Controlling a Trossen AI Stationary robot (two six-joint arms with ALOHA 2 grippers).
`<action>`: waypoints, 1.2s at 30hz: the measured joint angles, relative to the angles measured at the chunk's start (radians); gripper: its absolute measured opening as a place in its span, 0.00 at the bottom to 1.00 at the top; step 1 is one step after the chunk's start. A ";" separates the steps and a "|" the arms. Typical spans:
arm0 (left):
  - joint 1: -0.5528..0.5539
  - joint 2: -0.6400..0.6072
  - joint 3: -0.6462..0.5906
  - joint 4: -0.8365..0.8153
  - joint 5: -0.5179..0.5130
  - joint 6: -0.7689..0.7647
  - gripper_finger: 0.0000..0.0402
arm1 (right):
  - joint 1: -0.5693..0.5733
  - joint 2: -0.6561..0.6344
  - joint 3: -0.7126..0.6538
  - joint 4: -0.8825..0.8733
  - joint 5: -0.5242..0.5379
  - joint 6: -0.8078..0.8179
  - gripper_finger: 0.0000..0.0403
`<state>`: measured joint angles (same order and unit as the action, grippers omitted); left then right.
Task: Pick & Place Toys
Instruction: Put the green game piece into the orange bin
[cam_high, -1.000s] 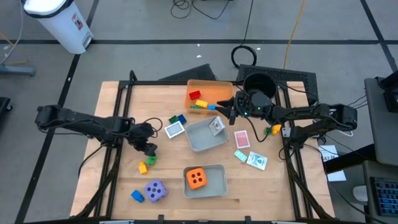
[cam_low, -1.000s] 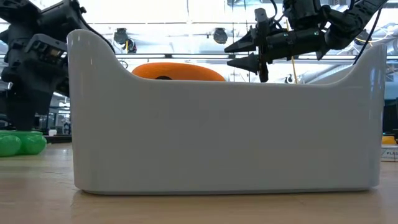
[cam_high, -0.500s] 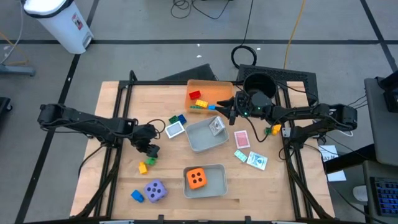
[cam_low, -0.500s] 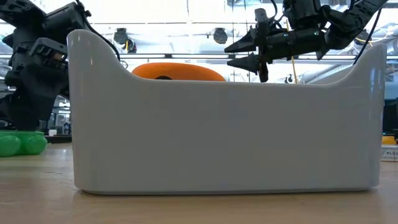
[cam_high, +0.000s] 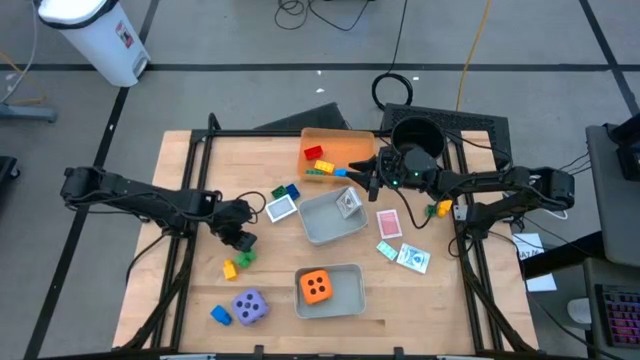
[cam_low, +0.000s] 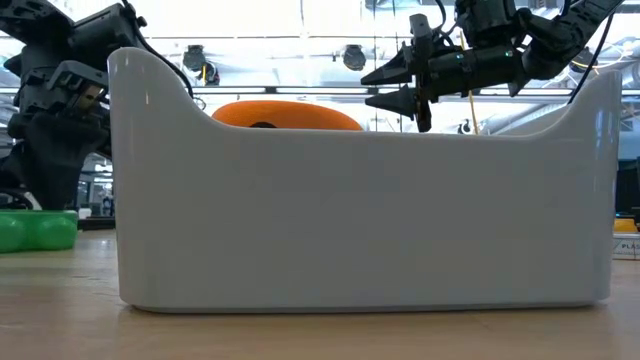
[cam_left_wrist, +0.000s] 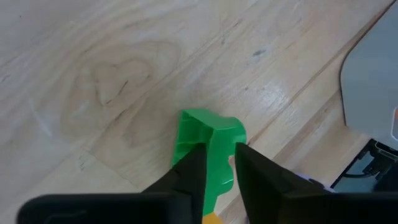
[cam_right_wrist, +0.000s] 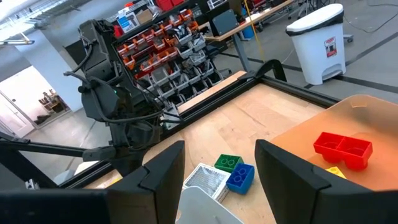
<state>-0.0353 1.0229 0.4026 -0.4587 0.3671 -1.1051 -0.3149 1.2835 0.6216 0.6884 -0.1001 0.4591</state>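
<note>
Toward the tabletop's left edge, the left gripper (cam_left_wrist: 217, 165) pinches the green brick (cam_left_wrist: 208, 140) by its flat sides; it looks light, rigid and slick. The right gripper (cam_high: 372, 178) waits half-open by the orange tray (cam_high: 345, 145).

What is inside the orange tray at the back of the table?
The orange tray holds a red brick and yellow and green bricks. The right gripper covers its near corner.

Bright overhead light, low view bkgd glare
</note>
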 joint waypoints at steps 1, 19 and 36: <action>0.000 0.000 0.000 0.000 -0.001 0.005 0.19 | 0.000 0.000 0.000 0.000 0.000 0.000 0.46; 0.000 0.000 0.000 -0.001 -0.009 0.061 0.22 | 0.000 0.000 0.000 0.000 0.000 0.000 0.46; 0.000 0.089 0.002 0.057 0.029 0.078 0.22 | 0.000 0.000 0.000 -0.005 0.000 -0.004 0.46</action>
<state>-0.0349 1.1120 0.4051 -0.4020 0.3958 -1.0276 -0.3148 1.2835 0.6216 0.6829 -0.1004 0.4553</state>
